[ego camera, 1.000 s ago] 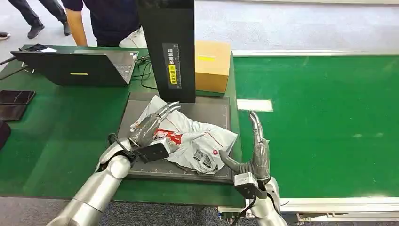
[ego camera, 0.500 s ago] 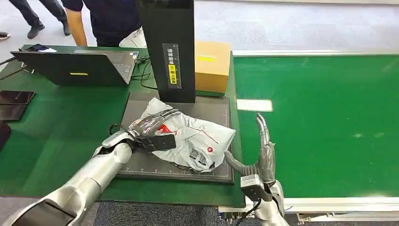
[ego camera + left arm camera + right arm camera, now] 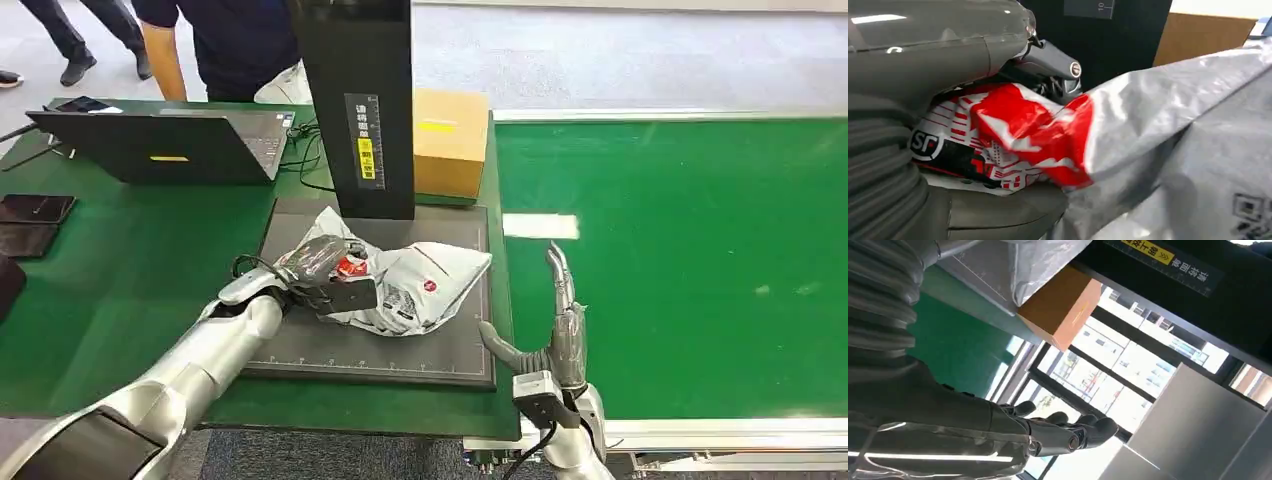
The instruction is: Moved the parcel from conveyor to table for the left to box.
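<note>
- Head view: left hand (image 3: 318, 262) grips parcel (image 3: 405, 285) at its red end, fingers wrapped round the bag; parcel on dark mat (image 3: 300, 345) on table (image 3: 120, 270), off conveyor (image 3: 680, 250).
- Right hand (image 3: 560, 325) upright nr table edge, fingers straight & apart, holds nothing.
- Risk: slick, floppy bag could slip the grip or snag black post (image 3: 362, 110) if dragged.
- Vs 1 s ago: parcel pulled further left, more bunched; right hand barely shifted.

Camera set-up: one high view, two wrist views.
The head view looks forward and down over the green table (image 3: 120, 260); both wrist views sit close, sharing the crumpled grey plastic parcel (image 3: 420, 285) with it.
</note>
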{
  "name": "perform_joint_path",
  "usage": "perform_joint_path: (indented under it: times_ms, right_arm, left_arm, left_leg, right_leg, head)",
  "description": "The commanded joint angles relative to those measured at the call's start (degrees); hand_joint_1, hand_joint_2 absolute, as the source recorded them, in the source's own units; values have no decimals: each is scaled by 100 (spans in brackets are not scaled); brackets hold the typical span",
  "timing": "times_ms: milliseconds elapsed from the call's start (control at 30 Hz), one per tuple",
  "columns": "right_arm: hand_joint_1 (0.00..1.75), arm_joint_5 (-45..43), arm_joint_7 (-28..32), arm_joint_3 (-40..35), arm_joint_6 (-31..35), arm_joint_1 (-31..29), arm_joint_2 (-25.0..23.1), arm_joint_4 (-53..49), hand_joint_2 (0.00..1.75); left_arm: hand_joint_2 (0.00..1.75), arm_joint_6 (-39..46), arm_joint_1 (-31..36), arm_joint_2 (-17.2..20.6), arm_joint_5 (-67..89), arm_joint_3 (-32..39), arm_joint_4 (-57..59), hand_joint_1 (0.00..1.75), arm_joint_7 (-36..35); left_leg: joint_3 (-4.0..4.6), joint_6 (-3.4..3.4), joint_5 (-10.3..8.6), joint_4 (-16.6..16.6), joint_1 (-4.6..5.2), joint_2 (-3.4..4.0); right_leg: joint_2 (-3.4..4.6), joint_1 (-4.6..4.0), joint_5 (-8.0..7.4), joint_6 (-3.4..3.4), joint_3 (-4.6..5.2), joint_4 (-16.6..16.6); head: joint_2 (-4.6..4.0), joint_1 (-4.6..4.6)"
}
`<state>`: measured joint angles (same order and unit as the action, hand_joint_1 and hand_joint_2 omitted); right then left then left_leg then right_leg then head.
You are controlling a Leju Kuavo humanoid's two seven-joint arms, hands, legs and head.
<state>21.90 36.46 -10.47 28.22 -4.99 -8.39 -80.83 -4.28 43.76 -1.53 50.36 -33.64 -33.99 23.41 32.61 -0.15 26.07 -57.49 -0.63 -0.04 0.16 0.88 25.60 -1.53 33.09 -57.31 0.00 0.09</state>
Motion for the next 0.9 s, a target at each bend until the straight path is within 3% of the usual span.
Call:
perform_joint_path:
  times_ms: [33,233,567,900]
  right_arm:
    - [0,-42,17,105,8,-48,57,195,175]
    - [0,-38,6,119,37,9,62,149,175]
    - [0,10,19,147,146,107,18,133,175]
    - [0,182,-95,211,144,329,-59,-195,175]
  left_arm:
    - [175,-168,-30,107,-281,-54,350,175,226]
    - [175,-78,-456,178,-739,361,-596,175,572]
    - [175,555,-1144,32,-1971,1825,-2197,175,1307]
    - [175,1257,-1613,-244,-2294,2603,-3105,175,1361]
  left_leg:
    - [-11,1,-3,11,1,9]
    - [-11,1,1,10,1,10]
    - [14,1,1,5,-1,6]
    - [22,1,1,1,-1,-1]
  right_leg:
    - [7,0,-5,7,-7,9]
    - [9,0,-2,5,-8,7]
    - [3,-2,1,10,15,3]
    - [-4,-2,4,6,21,0]
  head:
    - [0,0]
    - [0,-2]
    - [0,0]
    - [0,-2]
